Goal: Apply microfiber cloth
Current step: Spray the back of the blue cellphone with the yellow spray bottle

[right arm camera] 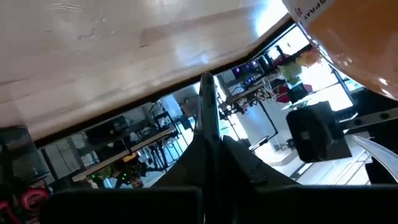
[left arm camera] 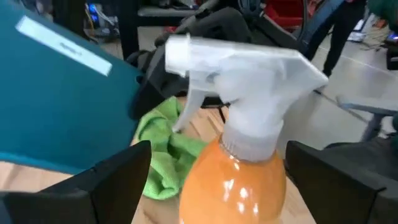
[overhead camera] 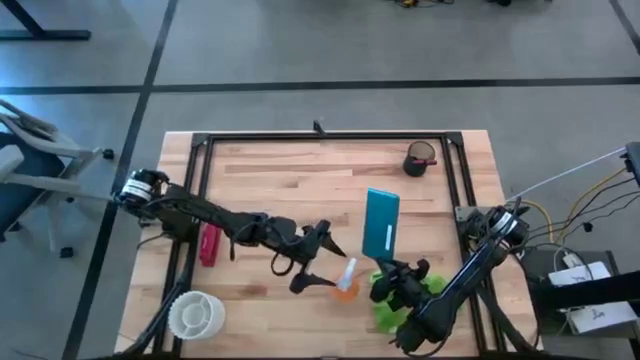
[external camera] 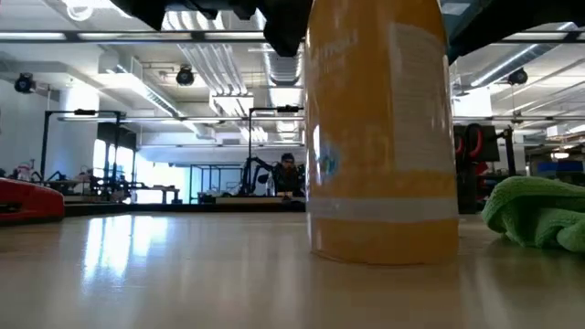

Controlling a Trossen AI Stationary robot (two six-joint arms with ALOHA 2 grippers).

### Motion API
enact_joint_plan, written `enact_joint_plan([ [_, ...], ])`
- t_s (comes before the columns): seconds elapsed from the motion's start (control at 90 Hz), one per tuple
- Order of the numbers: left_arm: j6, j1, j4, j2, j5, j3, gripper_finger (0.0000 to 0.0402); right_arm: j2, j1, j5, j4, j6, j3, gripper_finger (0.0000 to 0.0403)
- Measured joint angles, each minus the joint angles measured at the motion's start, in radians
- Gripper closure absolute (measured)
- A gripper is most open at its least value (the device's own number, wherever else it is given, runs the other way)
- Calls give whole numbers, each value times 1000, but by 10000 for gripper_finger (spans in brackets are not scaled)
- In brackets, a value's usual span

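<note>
Left tool (overhead camera: 318,268): fingers apart, flanking the orange plastic spray bottle (overhead camera: 346,285).
Right tool (overhead camera: 392,282): fingers together, above the lime-green microfiber cloth (overhead camera: 393,303) near the wooden desk (overhead camera: 280,180) front edge.

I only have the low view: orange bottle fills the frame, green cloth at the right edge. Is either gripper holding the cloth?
Observer: No sign of it. The right wrist view shows the right gripper shut with nothing between its fingers.
Operator: Where is that gripper?
Observer: In the high view it overlaps the microfiber cloth, just right of the spray bottle. I cannot tell its height.
Operator: And the left arm?
Observer: The left gripper is open, with one finger on either side of the bottle and a gap showing on both sides.
</note>
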Motion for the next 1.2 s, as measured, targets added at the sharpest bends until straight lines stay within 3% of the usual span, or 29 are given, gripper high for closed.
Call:
enact_joint_plan([
  [0.278,-28,1,71,-4,-6,0,47,0,0,0,1,5,0,394],
  [0.578,-87,3,20,-17,11,0,33,0,-3,0,2,37,0,394],
  [0.744,-88,3,20,-16,29,0,5,2,-5,0,2,37,0,394],
  [1.2,-25,-8,93,26,22,-2,3,3,-12,0,6,38,0,394],
])
